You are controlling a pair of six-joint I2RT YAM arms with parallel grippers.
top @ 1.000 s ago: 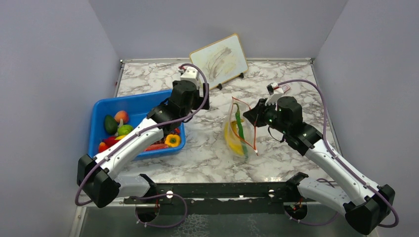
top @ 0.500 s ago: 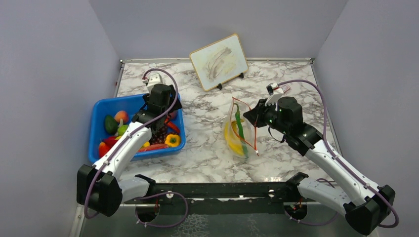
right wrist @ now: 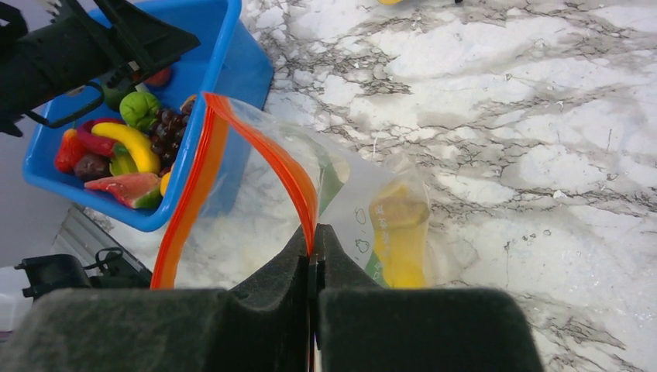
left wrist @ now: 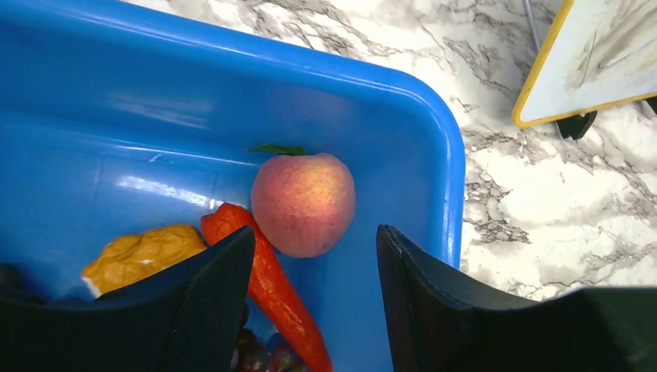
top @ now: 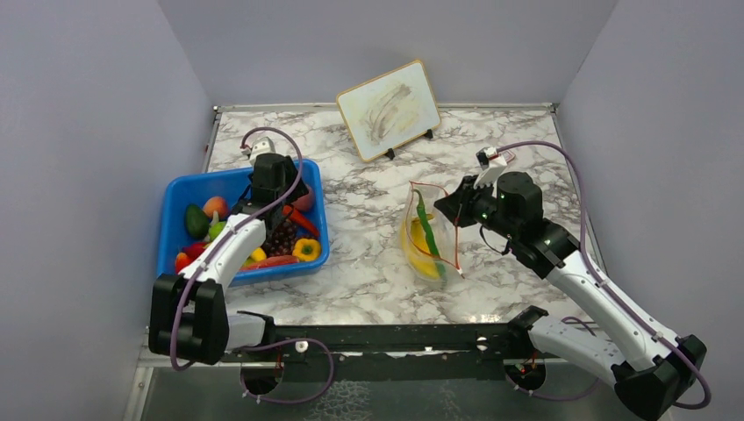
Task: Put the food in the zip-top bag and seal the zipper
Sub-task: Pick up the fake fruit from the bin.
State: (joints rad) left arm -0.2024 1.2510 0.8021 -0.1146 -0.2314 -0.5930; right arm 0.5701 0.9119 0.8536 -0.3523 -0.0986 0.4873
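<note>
The clear zip-top bag (top: 425,235) stands open on the marble table, a yellow piece (right wrist: 399,232) and a green piece inside it. My right gripper (right wrist: 314,244) is shut on its orange-red zipper (right wrist: 267,147) and holds the mouth up; it also shows in the top view (top: 456,208). My left gripper (left wrist: 314,298) is open and empty, low over the far right corner of the blue bin (top: 175,197), with a peach (left wrist: 304,203) and a red pepper (left wrist: 275,298) between its fingers. More food lies in the bin: banana (right wrist: 135,142), grapes (right wrist: 164,128), green and red pieces.
A small whiteboard (top: 389,108) leans at the back of the table. Grey walls close in the left, right and back sides. The bin's right wall (left wrist: 445,178) is close beside my left gripper's right finger.
My left arm has swung left from the table's middle to the blue bin and come down over the peach. My right gripper keeps its hold on the bag's zipper, shifted slightly.
</note>
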